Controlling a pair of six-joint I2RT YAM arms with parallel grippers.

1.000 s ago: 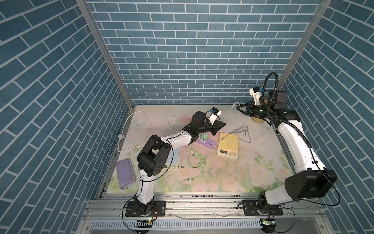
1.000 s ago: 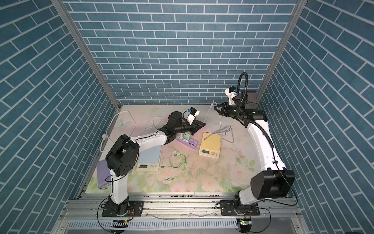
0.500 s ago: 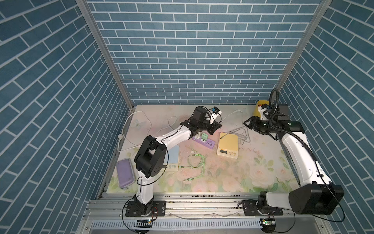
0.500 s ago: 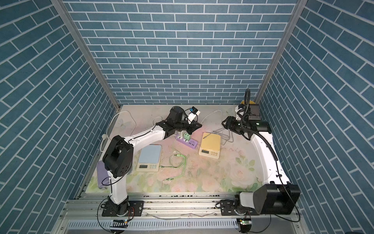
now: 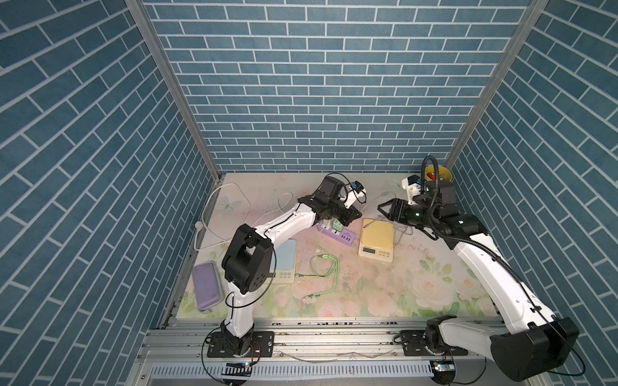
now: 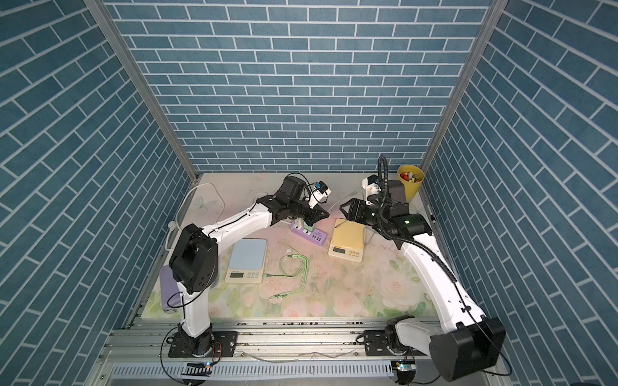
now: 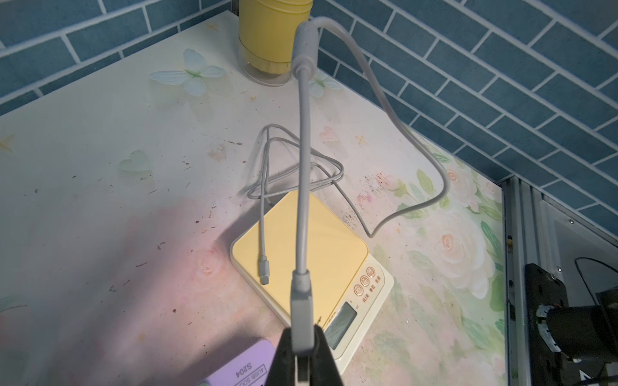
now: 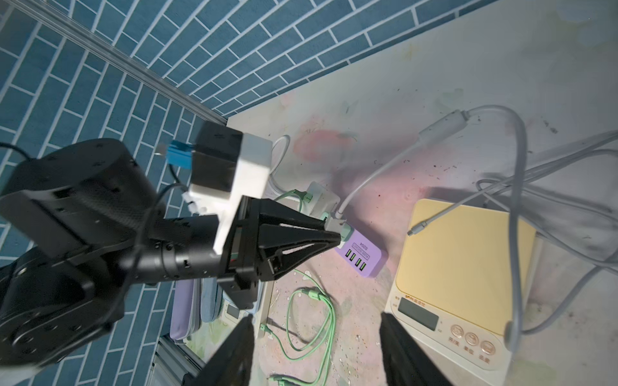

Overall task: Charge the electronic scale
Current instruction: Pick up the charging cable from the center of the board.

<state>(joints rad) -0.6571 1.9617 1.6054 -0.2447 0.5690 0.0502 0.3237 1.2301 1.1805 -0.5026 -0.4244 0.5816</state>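
The yellow electronic scale [image 5: 376, 239] [image 6: 347, 242] [image 7: 334, 254] [image 8: 465, 260] lies right of centre, display toward the front. A grey cable's small plug [image 7: 264, 267] [image 8: 421, 229] rests loose on its yellow top. My left gripper [image 5: 334, 223] [image 6: 306, 222] [image 7: 302, 347] [image 8: 337, 235] is shut on the same cable's flat USB plug [image 7: 302, 317], right at the purple USB hub [image 5: 337, 234] [image 6: 309, 236] [image 8: 363, 254]. Whether that plug is seated in the hub does not show. My right gripper [image 5: 383, 209] [image 6: 344, 209] [image 8: 316, 331] hangs open and empty over the scale's far edge.
A blue scale [image 5: 286, 257] [image 6: 249, 255] sits at the left with a green multi-head cable [image 5: 326, 267] [image 6: 294, 267] beside it. A purple case [image 5: 207, 290] lies front left. A yellow cup [image 5: 441, 172] [image 6: 410, 180] stands in the back right corner. White cable [image 5: 217, 214] loops back left.
My right arm came down from high at the back to just over the yellow scale, and its jaws opened, letting go of the grey cable. My left gripper shifted slightly at the hub.
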